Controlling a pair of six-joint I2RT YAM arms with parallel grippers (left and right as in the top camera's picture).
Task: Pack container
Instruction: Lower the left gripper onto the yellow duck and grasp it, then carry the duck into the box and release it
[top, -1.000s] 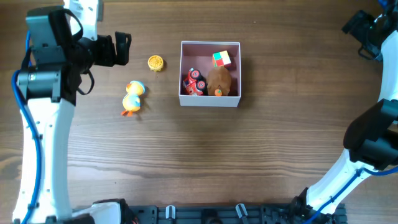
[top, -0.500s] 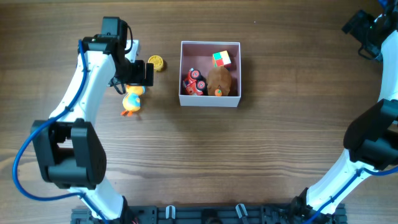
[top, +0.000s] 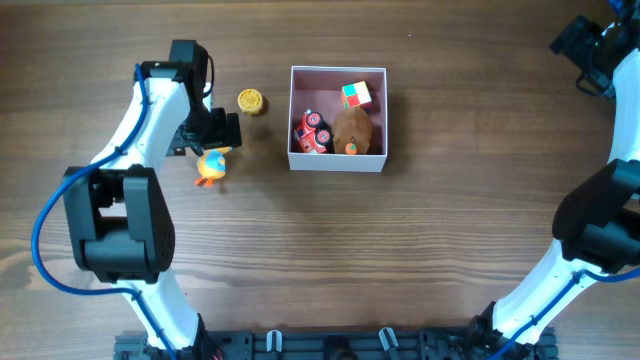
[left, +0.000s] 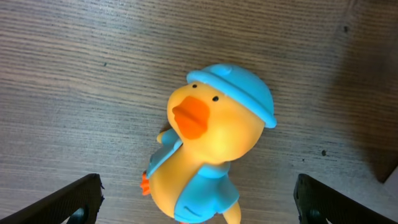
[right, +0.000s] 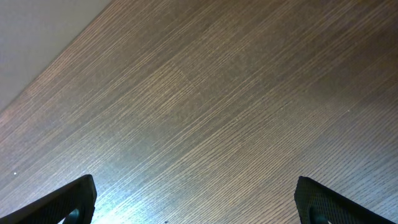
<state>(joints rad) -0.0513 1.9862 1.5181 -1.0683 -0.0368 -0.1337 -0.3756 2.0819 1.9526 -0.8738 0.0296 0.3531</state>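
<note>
Left end effector (top: 212, 146) lowered over duck (left: 214, 146), wide open, empty; container (top: 337, 162) apart, rightward.

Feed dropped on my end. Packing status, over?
Left tool open above duck, not gripping. Right tool open over table. Container partly filled; duck and yellow disc outside. Nothing between duck and container.

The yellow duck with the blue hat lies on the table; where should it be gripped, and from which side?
Grip the duck across its body, just below the head, coming straight down from above. It seems to lie flat, beak up, and the left gripper frames it, jaws open on either side of the body.
</note>
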